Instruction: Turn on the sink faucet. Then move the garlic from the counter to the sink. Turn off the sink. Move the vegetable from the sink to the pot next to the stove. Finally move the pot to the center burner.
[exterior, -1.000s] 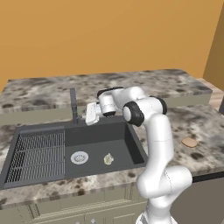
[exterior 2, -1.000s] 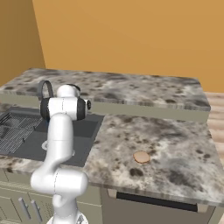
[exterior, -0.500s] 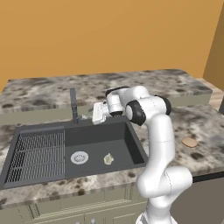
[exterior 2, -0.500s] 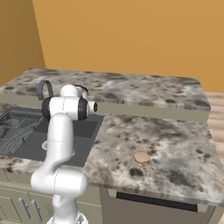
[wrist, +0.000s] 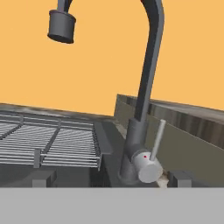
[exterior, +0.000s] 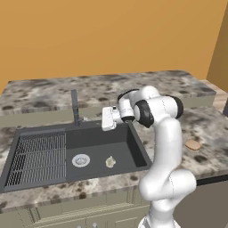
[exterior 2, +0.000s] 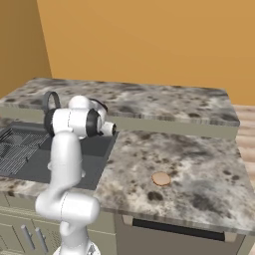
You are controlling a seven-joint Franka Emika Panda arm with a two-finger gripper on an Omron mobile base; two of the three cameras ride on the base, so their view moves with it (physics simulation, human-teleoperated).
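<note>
The white arm (exterior 2: 67, 149) rises beside the dark sink (exterior 2: 60, 159), its hand reaching out toward the faucet. A small tan disc (exterior 2: 161, 178) lies on the speckled counter (exterior 2: 199, 169).

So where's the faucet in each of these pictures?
Left base view: faucet stands upright at the sink's back edge, left of the gripper.
Right base view: its curved top shows at the left, mostly behind the arm.
Hand view: close, center-right.
Shared landmark: the wire rack.
</note>
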